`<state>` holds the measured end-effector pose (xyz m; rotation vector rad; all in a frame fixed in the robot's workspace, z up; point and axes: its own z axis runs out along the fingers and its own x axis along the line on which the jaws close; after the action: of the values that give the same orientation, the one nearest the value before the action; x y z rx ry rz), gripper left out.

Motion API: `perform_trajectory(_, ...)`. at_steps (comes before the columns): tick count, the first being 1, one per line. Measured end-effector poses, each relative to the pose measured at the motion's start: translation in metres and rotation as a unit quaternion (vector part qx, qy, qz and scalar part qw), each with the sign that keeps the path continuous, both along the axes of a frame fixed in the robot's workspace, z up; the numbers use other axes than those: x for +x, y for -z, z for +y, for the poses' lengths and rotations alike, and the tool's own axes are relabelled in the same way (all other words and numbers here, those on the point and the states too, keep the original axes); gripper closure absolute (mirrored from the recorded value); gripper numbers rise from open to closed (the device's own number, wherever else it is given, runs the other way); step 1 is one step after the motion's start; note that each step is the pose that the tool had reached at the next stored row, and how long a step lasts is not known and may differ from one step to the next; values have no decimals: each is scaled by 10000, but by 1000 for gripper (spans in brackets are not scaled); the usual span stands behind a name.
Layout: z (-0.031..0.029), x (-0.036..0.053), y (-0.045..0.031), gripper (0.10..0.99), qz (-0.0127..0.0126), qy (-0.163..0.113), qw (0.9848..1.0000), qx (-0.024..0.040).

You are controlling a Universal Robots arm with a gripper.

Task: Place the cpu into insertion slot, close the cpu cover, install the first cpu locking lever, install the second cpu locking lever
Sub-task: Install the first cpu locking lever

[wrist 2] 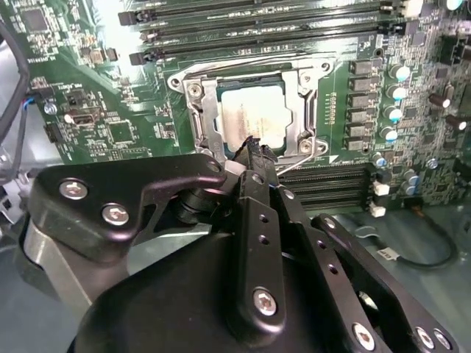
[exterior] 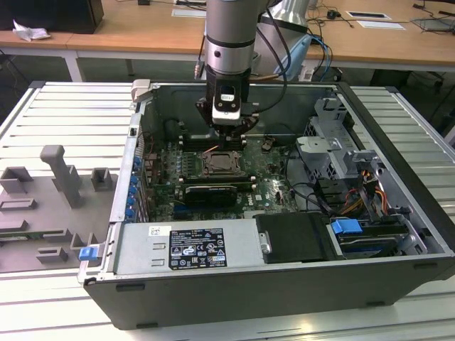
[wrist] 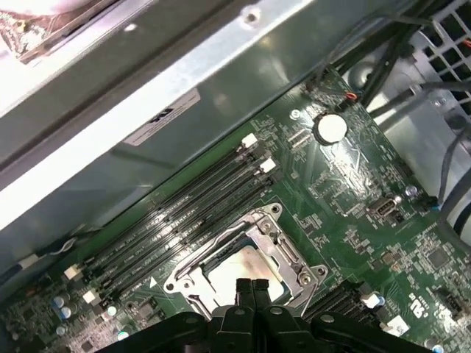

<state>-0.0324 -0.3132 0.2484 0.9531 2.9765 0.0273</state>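
"End effector (wrist 2: pixel 254 145): state and place?"
"Clenched, fingers pressed together on nothing, tips above the cpu (wrist 2: pixel 254 118). The chip lies in the insertion slot (wrist 2: pixel 193 90), with the cpu cover (wrist 2: pixel 208 114) framing it."
"Handling?"
"Judged light, stiff and thin, with a fragile underside. Take it by opposite edges, never by the face."
"Views?"
"Exterior view: arm upright over the motherboard (exterior: pixel 274 186) inside the computer case (exterior: pixel 398 149). Second wrist view: the chip's pale face in the cover's window."

Black-and-white label (exterior: pixel 195 248) on power supply (exterior: pixel 135 252): print too small to read. Grey sticker (wrist: pixel 160 118) on chassis wall (wrist: pixel 294 66): illegible.
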Motion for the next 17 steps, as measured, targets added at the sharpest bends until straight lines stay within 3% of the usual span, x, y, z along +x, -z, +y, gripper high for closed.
perform_trajectory(17,0,1,0,980,0,-660,9978,0)
